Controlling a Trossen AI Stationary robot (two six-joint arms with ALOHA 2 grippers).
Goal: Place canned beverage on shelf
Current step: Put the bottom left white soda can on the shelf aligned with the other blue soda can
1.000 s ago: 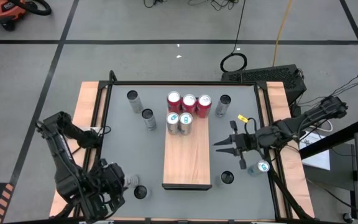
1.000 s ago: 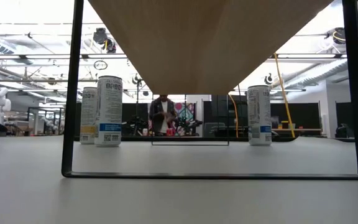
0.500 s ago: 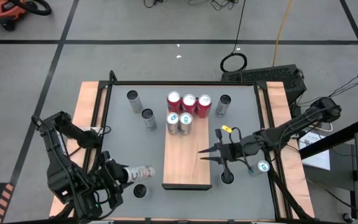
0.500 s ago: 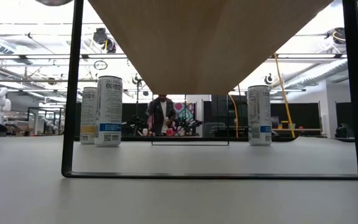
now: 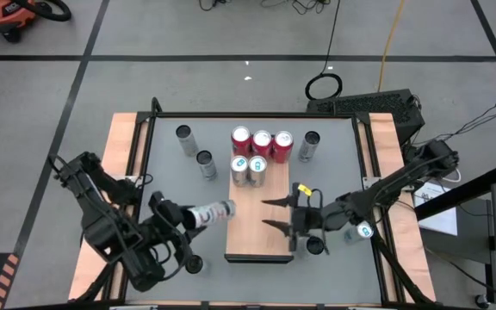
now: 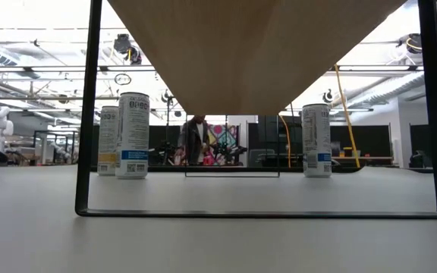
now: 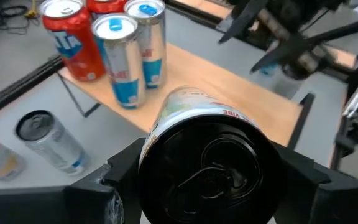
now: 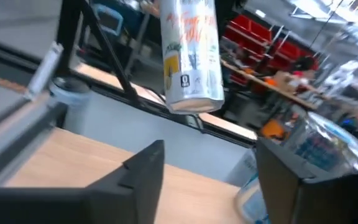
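Note:
The shelf (image 5: 259, 215) is a wood-grain board on a dark frame at mid table; its underside (image 6: 256, 53) fills the low view's top. Three red cans (image 5: 262, 141) and two silver-blue cans (image 5: 248, 168) stand at its far end. Left of the board, my left gripper (image 5: 179, 217) is shut on a white printed can (image 5: 213, 212) with a black lid (image 7: 207, 165), held above the table. Over the board's right side, my right gripper (image 5: 270, 215) is open and empty (image 8: 210, 177), its fingers pointing at the held can (image 8: 191, 56). My left gripper pinches the can's lid end (image 7: 160, 146) between its two fingers (image 7: 120, 180), one on each side of the wall. The fingers come from the table's near left, slanting down, along the can. The can is lifted clear, lying tilted, its bottom end toward the shelf.
Loose cans stand on the grey table: two at the far left (image 5: 184, 136) (image 5: 205, 162), one at the far right (image 5: 309, 143), one near the front left (image 5: 194, 265), two beside the right arm (image 5: 315, 247) (image 5: 364, 231). The near half of the shelf is bare.
My left gripper has lifted the can off the table's near left and carried it up and toward the shelf; the can has tipped from upright to lying. My right gripper has moved toward the table's left, over the shelf, and has opened.

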